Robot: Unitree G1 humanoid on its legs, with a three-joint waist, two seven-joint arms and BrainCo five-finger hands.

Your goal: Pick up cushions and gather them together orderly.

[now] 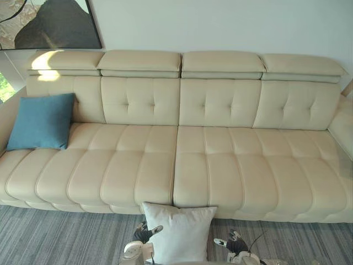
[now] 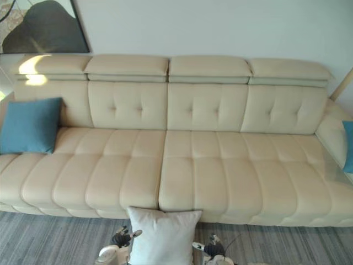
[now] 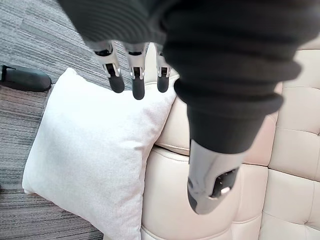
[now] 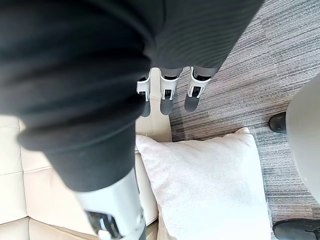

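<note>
Down on the carpet [image 1: 55, 237] the white cushion [image 1: 179, 234] leans on the sofa [image 1: 220, 176], with the left hand [image 3: 137, 85] and right hand [image 4: 167, 100] open on each side, so a weak grab might drop it.

we see a blue cushion [image 1: 41, 121] leaning on the backrest at the left end of the sofa [image 1: 220, 165], and a white cushion [image 1: 179, 232] upright on the carpet [image 1: 55, 237] against the sofa front, near its middle.
</note>
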